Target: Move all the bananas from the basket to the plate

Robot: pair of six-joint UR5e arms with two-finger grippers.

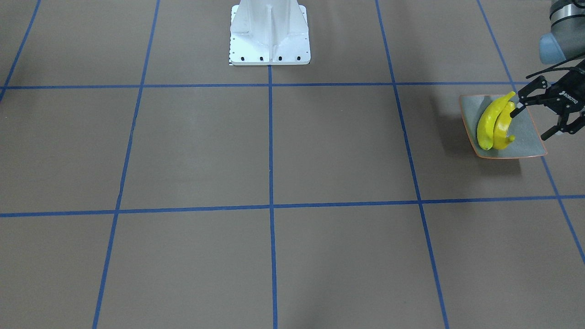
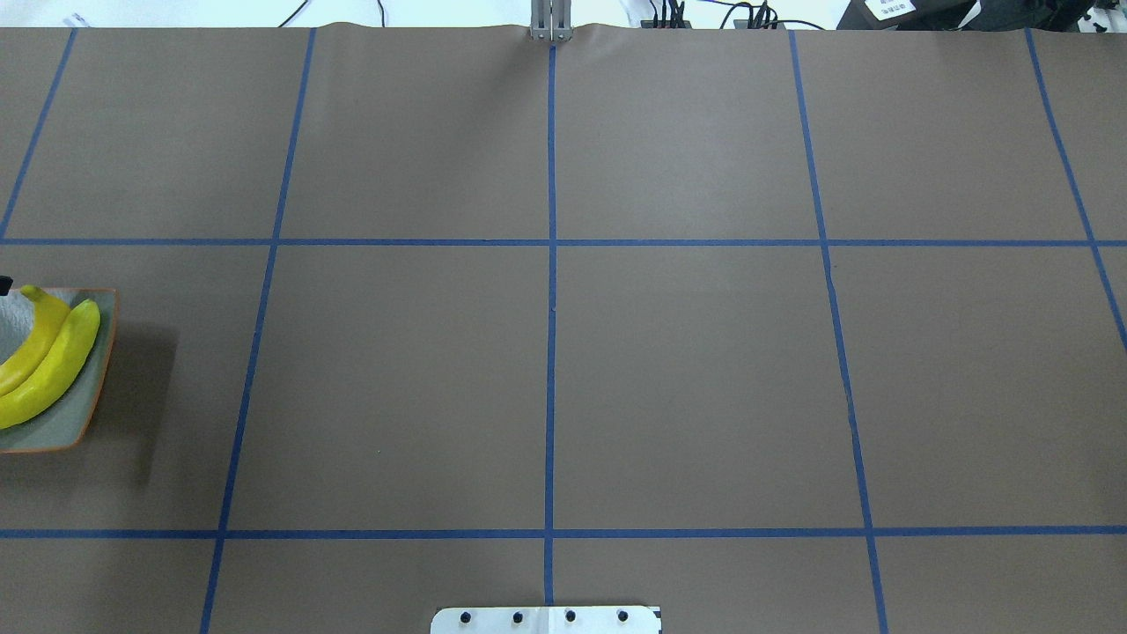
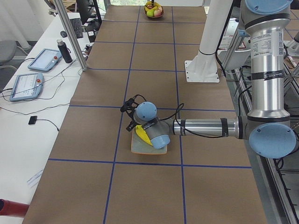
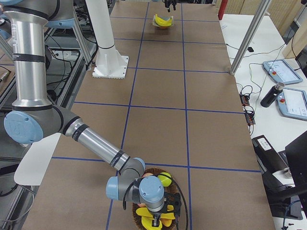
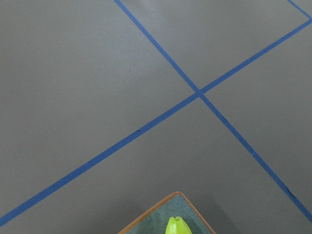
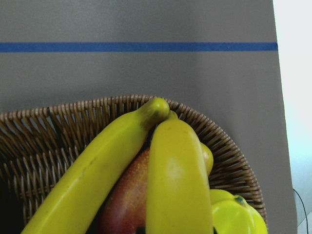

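Two yellow bananas (image 1: 494, 122) lie side by side on the grey-green plate (image 1: 525, 141) at the table's left end; they also show in the overhead view as bananas (image 2: 53, 357) on the plate (image 2: 84, 414). My left gripper (image 1: 530, 123) hovers open over the plate, one finger beside the bananas and nothing between the fingers. Two more bananas (image 6: 161, 170) lie in the wicker basket (image 6: 229, 161) on top of other fruit. The right gripper (image 4: 156, 218) reaches down into the basket (image 4: 148, 172). It is partly closed, most likely on a banana.
The basket also holds a reddish fruit (image 6: 129, 195) and a yellow fruit (image 6: 236, 214). The white robot base (image 1: 269, 36) stands at the table's middle edge. Tablets and a bottle (image 4: 268, 93) sit on a side table. Blue tape lines grid the brown table.
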